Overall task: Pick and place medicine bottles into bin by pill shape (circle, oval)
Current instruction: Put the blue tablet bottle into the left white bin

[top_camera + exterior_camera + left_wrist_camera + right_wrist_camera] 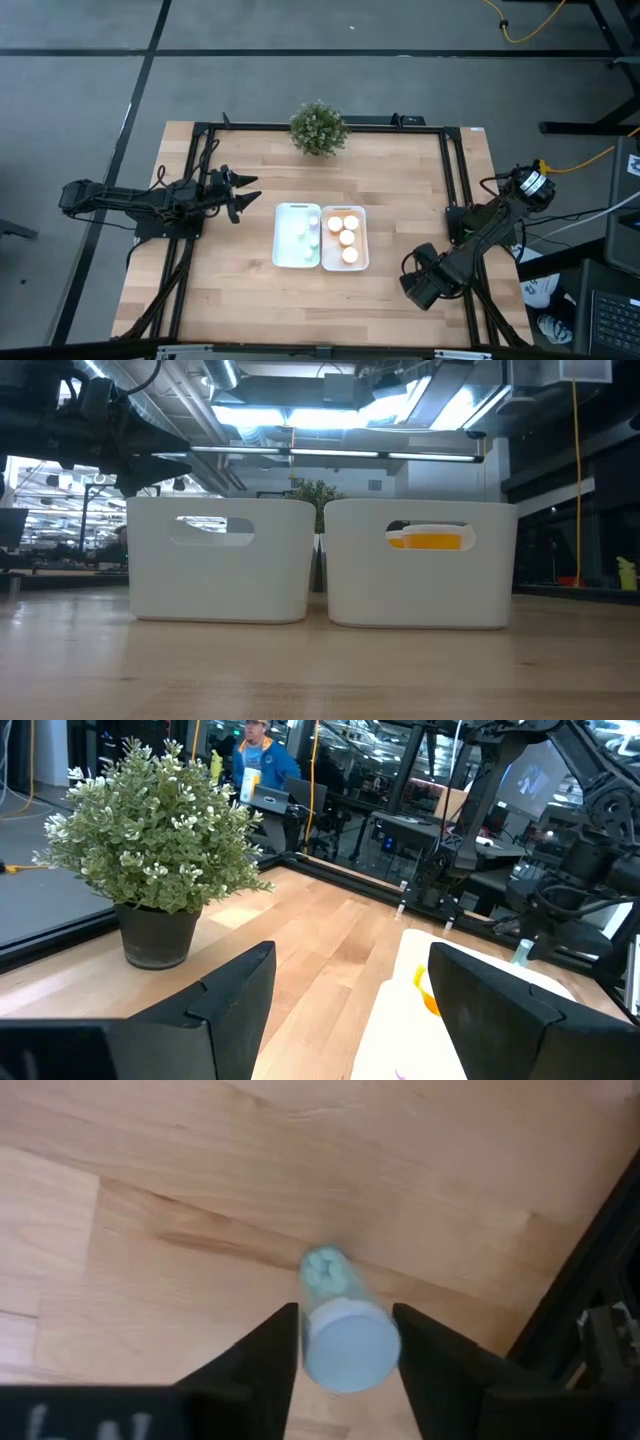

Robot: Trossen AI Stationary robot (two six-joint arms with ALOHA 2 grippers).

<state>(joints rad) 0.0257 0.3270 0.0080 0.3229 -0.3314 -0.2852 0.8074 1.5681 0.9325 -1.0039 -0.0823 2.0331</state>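
Observation:
Two white bins stand side by side at the table's middle. The left bin [297, 236] holds pale teal bottles [309, 238], and the right bin [346, 239] holds several orange bottles [348, 238], one showing through its handle slot [430, 540]. My right gripper [413, 289] is at the table's near right, pointing down, closing on a pale teal bottle [338, 1315] with a white cap. My left gripper [246, 195] hangs open and empty to the left of the bins; it also shows in the left wrist view [350, 1020]. My right gripper is about to pinch the teal bottle at its white cap end [348, 1348] between its two fingers [270, 1365], coming from above and pointing down. The bottle stands about upright below the fingers, with its pill-filled bottom [325, 1268] toward the table. I cannot tell whether the bottom rests on the wood.
A small potted plant [318, 128] stands at the table's far edge and also shows in the left wrist view [150, 840]. Black frame rails [455, 190] run along the table's sides. Bare wood lies in front of the bins. A person [262, 765] stands beyond the table.

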